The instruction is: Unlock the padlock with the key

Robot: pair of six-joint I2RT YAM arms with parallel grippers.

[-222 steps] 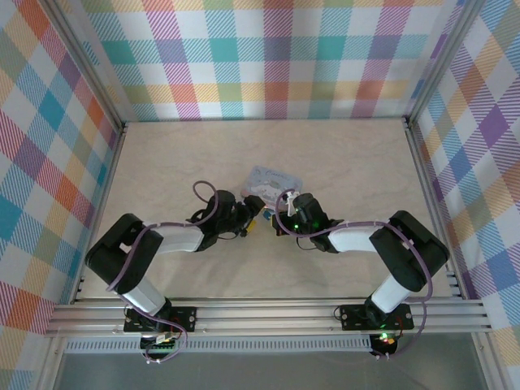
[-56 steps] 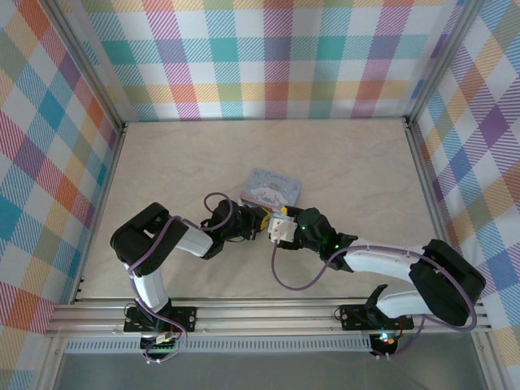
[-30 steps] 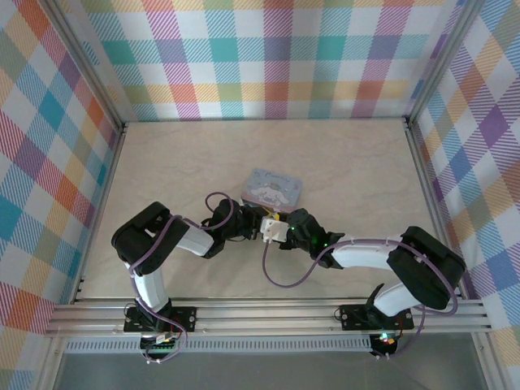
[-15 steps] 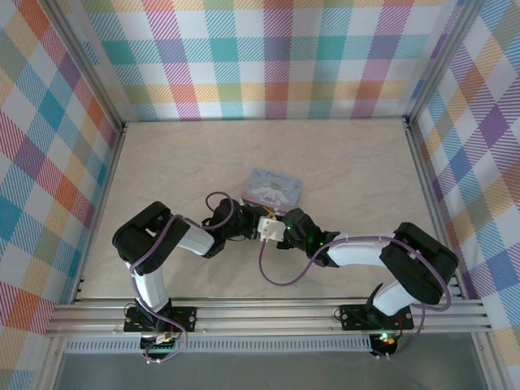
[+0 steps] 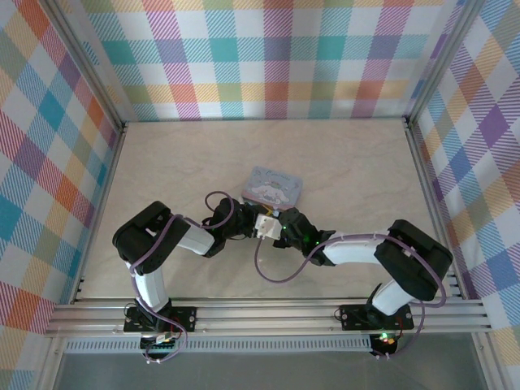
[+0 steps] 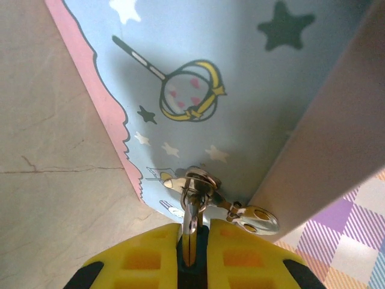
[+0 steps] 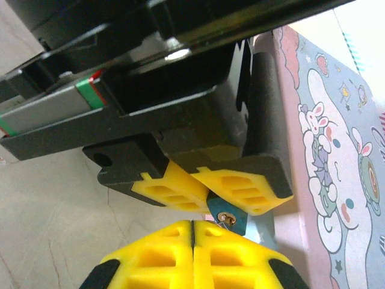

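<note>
Right tool (image 7: 192, 236), bottom centre of its wrist view: shut, and we see nothing in its grip. Just above it, the left tool (image 7: 207, 197) clamps the padlock (image 7: 227, 218). The key (image 6: 257, 220) dangles by the tin (image 6: 240, 90). We fear a missed key; tugging could twist the padlock loose.

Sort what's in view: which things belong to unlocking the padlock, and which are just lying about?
In the job: padlock, held in the left hand; key on its ring; right hand, shut.
Lying about: cartoon tin; table.
</note>
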